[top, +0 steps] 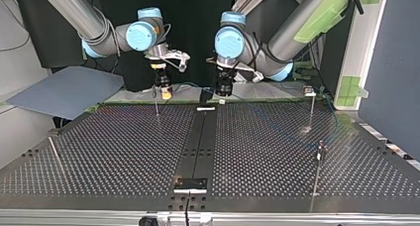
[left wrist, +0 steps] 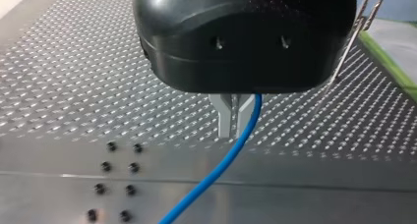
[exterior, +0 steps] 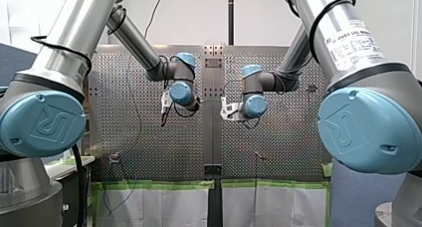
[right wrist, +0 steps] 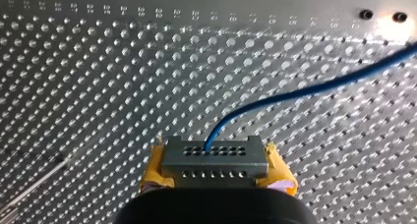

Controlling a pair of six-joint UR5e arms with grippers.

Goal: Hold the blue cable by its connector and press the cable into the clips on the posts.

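Observation:
In the right wrist view my right gripper [right wrist: 216, 171] is shut, its yellow pads [right wrist: 157, 167] clamped on the grey metal connector [right wrist: 215, 154]. The blue cable [right wrist: 314, 88] leaves the connector and runs off over the perforated table. My left gripper [left wrist: 234, 133] is black with metal fingers, shut on nothing a little above the plate. A thin post with a clip [left wrist: 370, 5] stands beyond and to one side of it. In the top view both grippers hang near the far middle, the right gripper [top: 166, 93] beside the left gripper [top: 223, 89].
Thin posts rise from the table: one [top: 311, 109] and another [top: 320, 154] at the top view's right, one [top: 156, 101] under the right gripper. A dark centre strip [top: 198, 141] divides the plates. A grey board [top: 64, 89] lies at the far left.

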